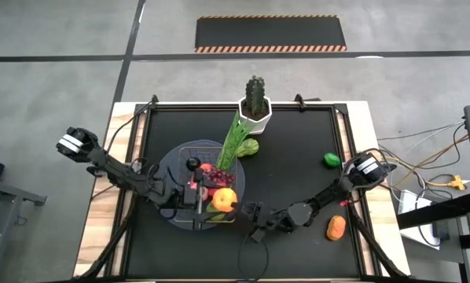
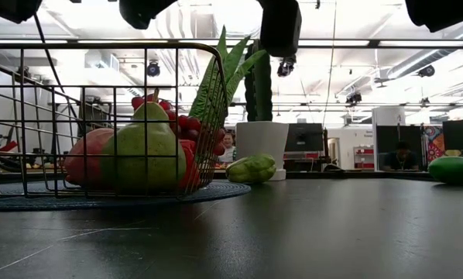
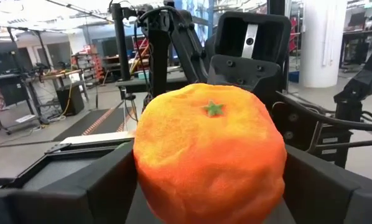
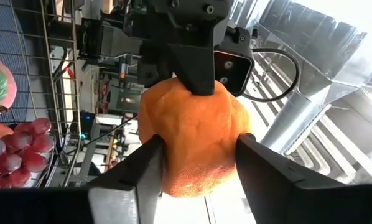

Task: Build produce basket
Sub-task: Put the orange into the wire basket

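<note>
Both my grippers clamp one orange [image 1: 223, 200] above the basket's [image 1: 174, 154] near right edge: left gripper [image 3: 204, 186], right gripper [image 4: 198, 162]. Open tabletop [image 1: 298, 181] to the right.

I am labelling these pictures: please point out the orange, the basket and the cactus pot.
orange [image 3: 211, 155]: left wrist view, middle of its skin.
basket [image 2: 100, 48]: low view, top rim wire.
cactus pot [image 2: 261, 143]: low view, white wall.

Dark green cactus [image 1: 255, 93] upright in white tapered pot [image 1: 254, 119], at far edge of black matte surface [image 1: 298, 181]. Surface sits on light wooden board [image 1: 98, 204]. Grey floor beyond has black mat with orange-striped edges [image 1: 271, 33]. Cables [image 1: 424, 161] trail right. Low view: seated person [image 2: 401, 155] at monitors in background.
</note>
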Available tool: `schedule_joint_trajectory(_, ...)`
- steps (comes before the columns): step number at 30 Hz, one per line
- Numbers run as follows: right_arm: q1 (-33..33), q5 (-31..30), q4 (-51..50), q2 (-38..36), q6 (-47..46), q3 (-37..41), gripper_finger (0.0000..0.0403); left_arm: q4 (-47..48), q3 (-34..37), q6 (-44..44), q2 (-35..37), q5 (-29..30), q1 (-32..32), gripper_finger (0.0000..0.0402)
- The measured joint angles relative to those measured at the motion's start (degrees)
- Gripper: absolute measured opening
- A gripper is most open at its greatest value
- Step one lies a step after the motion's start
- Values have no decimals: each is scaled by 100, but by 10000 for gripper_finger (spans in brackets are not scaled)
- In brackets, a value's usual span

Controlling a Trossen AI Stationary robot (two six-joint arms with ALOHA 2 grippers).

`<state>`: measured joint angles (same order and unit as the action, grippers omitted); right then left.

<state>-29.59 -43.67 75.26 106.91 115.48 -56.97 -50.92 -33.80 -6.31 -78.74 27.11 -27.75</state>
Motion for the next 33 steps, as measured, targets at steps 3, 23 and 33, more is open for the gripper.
schedule_joint_trajectory(3, 1, -3, 4, 0, -12, 0, 199, -83, 22, -3, 2, 2, 0, 294)
schedule_joint_trajectory(23, -176, -1665, 46, -442, -682, 9, 221, 2026, 66, 1156, 818, 1304, -282, 287)
schedule_joint_trajectory(33, -202, -2105, 7, -1379, -1781, 503, 221, 6691, -696, 4854, 1059, 1023, -505, 289)
